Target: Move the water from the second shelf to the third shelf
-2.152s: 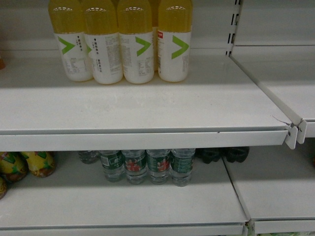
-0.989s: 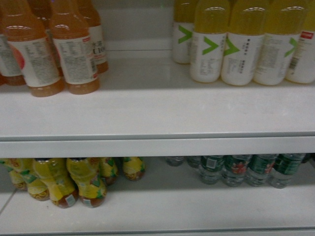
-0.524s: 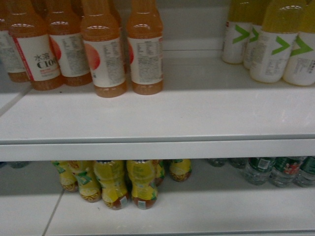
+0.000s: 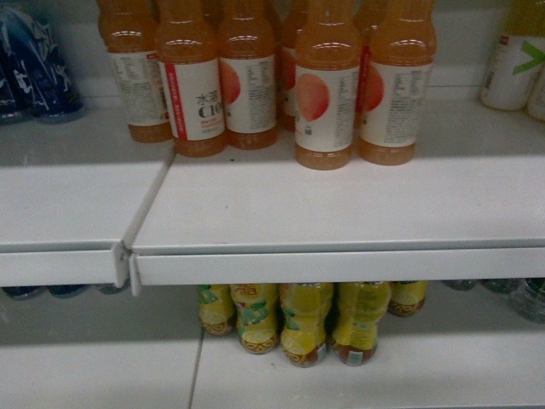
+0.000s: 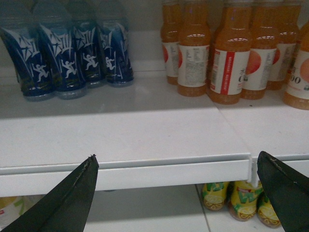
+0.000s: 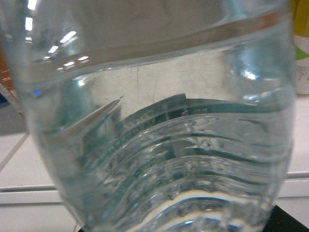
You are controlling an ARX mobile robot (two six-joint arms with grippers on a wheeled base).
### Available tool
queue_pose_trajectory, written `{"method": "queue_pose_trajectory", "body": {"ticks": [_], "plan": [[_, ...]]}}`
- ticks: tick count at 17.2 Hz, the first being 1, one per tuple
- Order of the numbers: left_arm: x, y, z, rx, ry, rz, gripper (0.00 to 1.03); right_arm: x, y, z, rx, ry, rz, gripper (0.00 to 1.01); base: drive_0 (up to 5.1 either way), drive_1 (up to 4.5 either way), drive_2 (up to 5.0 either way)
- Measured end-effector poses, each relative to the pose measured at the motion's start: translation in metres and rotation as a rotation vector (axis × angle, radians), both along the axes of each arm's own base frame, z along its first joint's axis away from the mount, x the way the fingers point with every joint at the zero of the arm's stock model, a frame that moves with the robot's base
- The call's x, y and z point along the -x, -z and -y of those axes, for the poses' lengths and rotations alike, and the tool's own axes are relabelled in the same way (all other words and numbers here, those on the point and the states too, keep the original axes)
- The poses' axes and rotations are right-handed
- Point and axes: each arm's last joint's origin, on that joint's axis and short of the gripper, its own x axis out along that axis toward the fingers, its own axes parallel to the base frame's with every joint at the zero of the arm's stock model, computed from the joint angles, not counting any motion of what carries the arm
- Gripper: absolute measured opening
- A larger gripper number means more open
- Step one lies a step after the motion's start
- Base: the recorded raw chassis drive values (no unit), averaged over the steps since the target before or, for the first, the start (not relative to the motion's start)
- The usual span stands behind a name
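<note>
The water (image 6: 159,145), a clear ribbed plastic bottle, fills nearly the whole right wrist view, very close to the lens. My right gripper (image 6: 183,227) is shut on it; only a dark finger (image 6: 286,221) shows at the lower right corner. In the left wrist view my left gripper (image 5: 176,193) stands open and empty in front of a white shelf edge (image 5: 145,174). Neither gripper appears in the head view. More clear green-labelled bottles (image 4: 530,298) peek in at the far right of the lower shelf (image 4: 383,383).
Orange drink bottles (image 4: 324,85) stand on the upper shelf (image 4: 341,213), with dark blue bottles (image 4: 34,68) to the left and a green-V bottle (image 4: 515,55) at the right. Yellow lemon-tea bottles (image 4: 306,324) sit below. A shelf joint (image 4: 128,256) lies at the left.
The head view has swung left: the green-V and water bottles slid to the right edge, the orange bottles came to the middle, and a shelf joint and blue bottles appeared at the left.
</note>
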Motion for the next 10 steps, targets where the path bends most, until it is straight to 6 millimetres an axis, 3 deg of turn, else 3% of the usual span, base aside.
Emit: {"method": "queue_pose_trajectory", "body": {"ticks": [10], "plan": [[0.0000, -0.0001, 0.0000, 0.000, 0.000, 0.001, 0.98, 0.0000, 0.0004, 0.0000, -0.001, 0.000, -0.004, 0.40, -4.9, 1.59, 3.2]]}}
